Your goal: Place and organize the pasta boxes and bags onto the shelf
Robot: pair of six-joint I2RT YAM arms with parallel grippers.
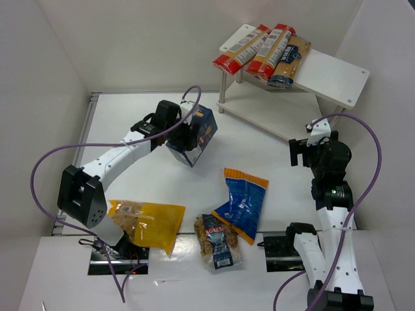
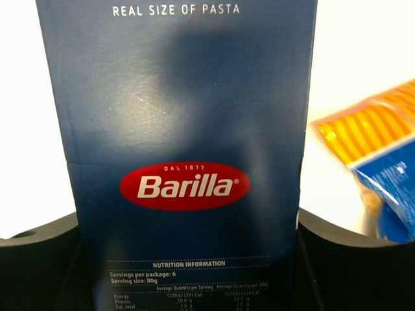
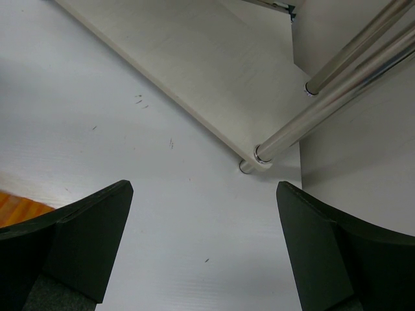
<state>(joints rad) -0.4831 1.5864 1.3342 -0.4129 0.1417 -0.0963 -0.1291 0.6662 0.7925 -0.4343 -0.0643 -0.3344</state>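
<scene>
My left gripper (image 1: pixel 185 137) is shut on the dark blue pasta box (image 1: pixel 195 138) and holds it above the table, left of the white shelf (image 1: pixel 337 76). The box (image 2: pixel 185 149) fills the left wrist view, red oval logo facing the camera, my fingers (image 2: pixel 39 259) pressed on both its sides. The yellow bag (image 1: pixel 146 221), the small clear bag (image 1: pixel 217 241) and the blue bag with the orange top (image 1: pixel 242 202) lie on the near table. My right gripper (image 1: pixel 310 135) is open and empty near the shelf's lower board (image 3: pixel 214 71).
Several long red-ended spaghetti packs (image 1: pixel 262 50) lie on the shelf's top board. A metal shelf leg (image 3: pixel 311 123) stands close in front of my right gripper. White walls enclose the table on the left, back and right.
</scene>
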